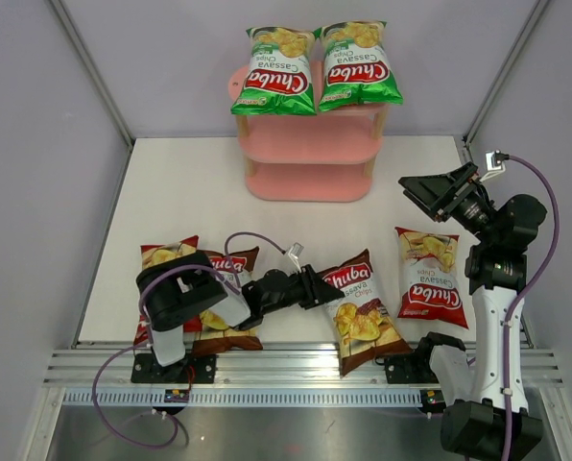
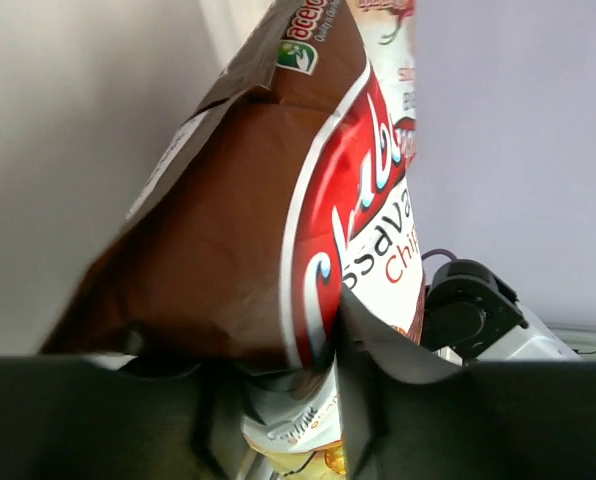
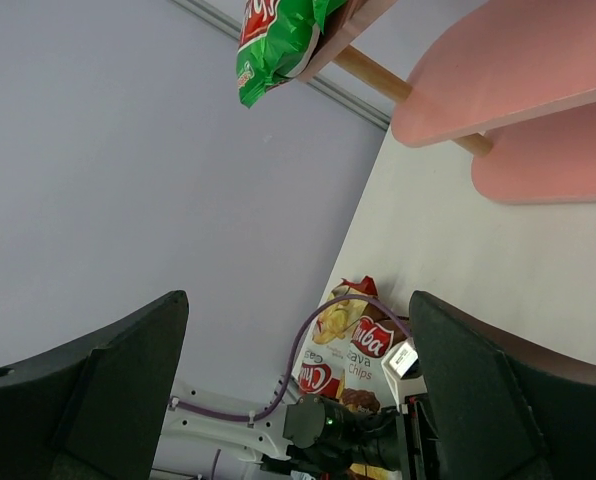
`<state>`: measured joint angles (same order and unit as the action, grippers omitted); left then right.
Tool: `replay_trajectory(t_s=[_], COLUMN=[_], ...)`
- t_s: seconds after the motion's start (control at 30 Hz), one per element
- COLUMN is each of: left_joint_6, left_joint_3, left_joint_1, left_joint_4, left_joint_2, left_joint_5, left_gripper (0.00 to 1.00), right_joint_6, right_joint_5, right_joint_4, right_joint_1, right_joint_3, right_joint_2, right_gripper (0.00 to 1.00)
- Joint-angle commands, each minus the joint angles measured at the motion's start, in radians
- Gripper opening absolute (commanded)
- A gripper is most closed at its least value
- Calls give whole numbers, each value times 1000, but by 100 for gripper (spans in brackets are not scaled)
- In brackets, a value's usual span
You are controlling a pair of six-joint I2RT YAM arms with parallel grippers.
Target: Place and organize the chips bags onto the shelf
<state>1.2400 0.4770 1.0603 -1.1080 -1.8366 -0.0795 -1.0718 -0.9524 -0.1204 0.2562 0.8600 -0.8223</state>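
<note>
The pink shelf (image 1: 310, 144) stands at the back centre, with two green chips bags (image 1: 278, 72) (image 1: 361, 65) side by side on its top board. My left gripper (image 1: 321, 288) is shut on the edge of a brown bag (image 1: 365, 312), whose near end reaches over the front rail; in the left wrist view the bag (image 2: 238, 230) is pinched between my fingers. A second brown bag (image 1: 230, 262) and a red bag (image 1: 161, 257) lie under my left arm. Another red bag (image 1: 430, 279) lies at the right. My right gripper (image 1: 438, 192) is open, empty and raised.
An aluminium rail (image 1: 286, 370) runs along the table's front edge. Grey walls enclose the table on three sides. In the right wrist view the shelf's boards (image 3: 518, 70), a green bag (image 3: 273, 40) and the left arm (image 3: 338, 425) show between my open fingers.
</note>
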Motion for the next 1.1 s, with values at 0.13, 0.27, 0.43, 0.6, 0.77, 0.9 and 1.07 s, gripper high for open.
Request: replay_trajectory(t_s=[0.13,0.27,0.43,0.6,0.77,0.9,1.07], left_joint_6=[-122,-220,-336,-592,-763,-771,-844], left_joint_3=[-20,3,17,64,80,87,178], left_joint_1=[0,-36,-120,-157,-157,-158,-154], left_joint_4=[194,307,300,428,588,672,856], left_joint_2=[225,332,382,502,641,724,807], left_joint_5=[157,138,-70,-221,-250,-229,-276], left_gripper=[17,9,1,0,0,0,0], right_joint_6=[42,99,331,630,768,759,815], right_joint_5=[4,6,27,127,271,305,265], right_joint_4=[-1,54,224,559,722,731,800], right_joint_1=[-23,-78,-208,-417,-495,-502,-534], right_joint_3=[-3,8,85,264,350,352,395], right_joint_2=[5,-31,-84,-141,-159,-159,-164], right_gripper=[99,99,100,99,100,99,100])
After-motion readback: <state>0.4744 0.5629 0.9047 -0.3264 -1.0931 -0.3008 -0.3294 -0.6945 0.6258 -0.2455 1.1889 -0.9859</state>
